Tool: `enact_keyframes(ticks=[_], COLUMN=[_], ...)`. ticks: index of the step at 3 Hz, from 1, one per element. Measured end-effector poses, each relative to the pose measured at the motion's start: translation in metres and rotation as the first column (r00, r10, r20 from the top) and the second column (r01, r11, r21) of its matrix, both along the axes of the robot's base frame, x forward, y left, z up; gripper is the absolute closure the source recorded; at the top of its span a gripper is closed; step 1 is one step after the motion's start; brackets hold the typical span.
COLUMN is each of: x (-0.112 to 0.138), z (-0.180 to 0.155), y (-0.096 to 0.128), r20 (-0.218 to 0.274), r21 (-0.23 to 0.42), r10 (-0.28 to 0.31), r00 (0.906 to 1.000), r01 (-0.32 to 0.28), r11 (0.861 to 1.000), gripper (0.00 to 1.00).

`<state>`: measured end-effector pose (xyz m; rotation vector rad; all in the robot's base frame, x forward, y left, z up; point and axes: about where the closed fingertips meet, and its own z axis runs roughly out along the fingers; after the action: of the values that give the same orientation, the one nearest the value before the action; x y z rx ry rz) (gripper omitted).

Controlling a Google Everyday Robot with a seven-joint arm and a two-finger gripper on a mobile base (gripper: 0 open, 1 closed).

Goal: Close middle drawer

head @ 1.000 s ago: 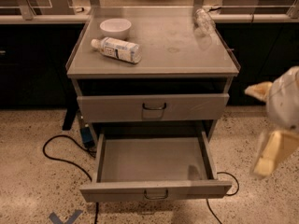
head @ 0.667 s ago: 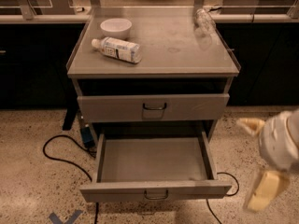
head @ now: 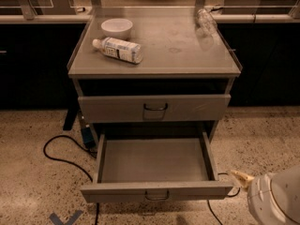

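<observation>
Middle drawer out; one bowl, two bottles; hand bottom right.

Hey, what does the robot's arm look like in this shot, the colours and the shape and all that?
The arm is a bulky, rounded, glossy white shell with a faint curved seam. At its left end, low on the right beside the open middle drawer's front corner, the pincer shows as a small, pointed cream-yellow piece. No cables or markings show on the arm.
</observation>
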<state>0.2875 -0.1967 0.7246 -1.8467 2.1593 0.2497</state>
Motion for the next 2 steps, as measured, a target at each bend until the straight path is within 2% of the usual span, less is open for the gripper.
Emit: enact_keyframes(ticks=[1, 2], x=[0.0, 0.002], z=[0.004, -0.026], y=[0.006, 0.019], r20=[0.023, 0.026], r21=[-0.028, -0.088], r10=[0.023, 0.082], r00=[0.9995, 0.9963], r01=[-0.022, -0.08], r11=[0.999, 0.993], gripper=[0.0, 0.0])
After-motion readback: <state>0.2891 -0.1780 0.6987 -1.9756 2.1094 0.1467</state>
